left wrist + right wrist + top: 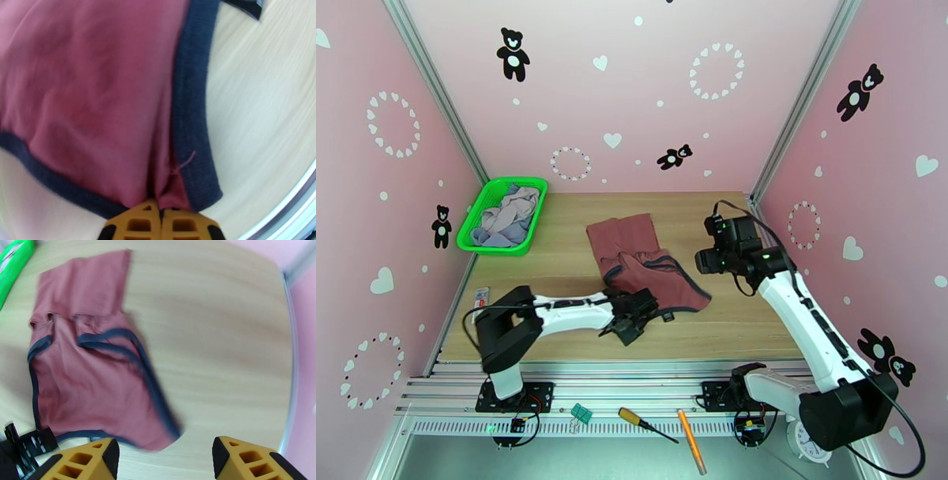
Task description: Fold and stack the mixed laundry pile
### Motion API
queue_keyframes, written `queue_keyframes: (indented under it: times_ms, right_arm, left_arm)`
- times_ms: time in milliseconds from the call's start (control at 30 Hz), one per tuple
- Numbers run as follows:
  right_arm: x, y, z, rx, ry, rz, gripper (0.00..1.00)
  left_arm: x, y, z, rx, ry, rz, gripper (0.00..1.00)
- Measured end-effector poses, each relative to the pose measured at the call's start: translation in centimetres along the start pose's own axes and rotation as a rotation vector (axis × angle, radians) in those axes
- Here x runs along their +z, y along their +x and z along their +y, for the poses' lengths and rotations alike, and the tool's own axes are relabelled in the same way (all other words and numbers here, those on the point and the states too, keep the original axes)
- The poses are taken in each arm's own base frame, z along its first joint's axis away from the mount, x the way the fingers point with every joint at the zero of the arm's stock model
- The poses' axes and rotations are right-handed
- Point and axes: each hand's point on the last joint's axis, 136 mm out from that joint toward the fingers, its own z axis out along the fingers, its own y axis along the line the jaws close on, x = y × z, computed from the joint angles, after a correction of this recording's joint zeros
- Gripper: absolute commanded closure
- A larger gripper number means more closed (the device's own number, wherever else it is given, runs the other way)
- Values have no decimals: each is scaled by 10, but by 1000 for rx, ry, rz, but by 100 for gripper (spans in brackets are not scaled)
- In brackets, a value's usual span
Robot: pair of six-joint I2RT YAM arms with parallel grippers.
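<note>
Checking the left gripper (161, 209): jaws clamped on the near hem of the rust-red top (640, 256), dark trim bunched right at the tips. — J

Agreed. From that pinch the cloth spreads toward 12 o'clock, flat on the table (742, 324). Long axis? — R

Roughly 11 to 5 in the top view. Far end squared off, near end flared. — J

Right gripper (709, 259)? — R

Spread wide, holding nothing, hovering off the top's 3 o'clock edge and apart from it. Left arm is the nearer one, and it's touching. — J

My read, then: the fold goes from 6 toward 12 and the left carries the hem. Rest of the pile? — R

Pale grey-lilac shirt (517, 205) and blue-grey piece (491, 234) lie in the green basket (494, 249) at 10 o'clock, well apart. — J
</note>
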Motion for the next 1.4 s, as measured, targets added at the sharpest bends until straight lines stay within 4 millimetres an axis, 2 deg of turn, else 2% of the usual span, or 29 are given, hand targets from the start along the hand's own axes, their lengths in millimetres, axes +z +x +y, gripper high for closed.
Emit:
queue_keyframes:
  times_ms: [67, 167, 233, 300, 400, 500, 633, 733, 867, 1067, 1133, 1200, 1333, 1400]
  right_arm:
    - [-5, -10, 12, -136, -17, -11, 33]
    - [4, -2, 56, -423, -78, 39, 31]
    - [18, 15, 91, -642, -128, 108, 32]
    - [36, 42, 121, -855, -173, 197, 32]
    - [55, 87, 140, -1071, -234, 318, 31]
    - [56, 116, 141, -1174, -274, 364, 28]
    - [42, 145, 139, -1310, -319, 335, 25]
    - [37, 166, 140, -1403, -360, 331, 26]
    - [48, 193, 139, -1473, -410, 384, 26]
    - [75, 208, 144, -1508, -432, 455, 29]
    - [85, 212, 146, -1511, -436, 482, 33]
    - [96, 217, 146, -1509, -436, 511, 41]
    - [105, 217, 144, -1502, -424, 534, 63]
    - [106, 215, 142, -1498, -409, 532, 77]
  left_arm:
    - [-4, 12, 3, -43, 1, -3, 100]
    - [-9, 30, 7, -101, 3, -9, 100]
    - [-10, 41, 9, -136, 4, -9, 100]
    - [-12, 52, 12, -177, 5, -20, 100]
    - [-20, 62, 19, -232, -3, -45, 100]
    - [-31, 61, 24, -287, -7, -89, 99]
    - [-46, 54, 27, -343, 4, -151, 97]
    - [-49, 54, 30, -369, 5, -164, 97]
    - [-46, 59, 33, -380, -6, -151, 97]
    - [-43, 63, 34, -385, -11, -143, 96]
    - [-43, 62, 35, -386, -11, -145, 96]
    - [-43, 62, 35, -386, -12, -146, 96]
    - [-43, 61, 36, -389, -12, -149, 99]
    - [-43, 61, 36, -392, -12, -149, 100]
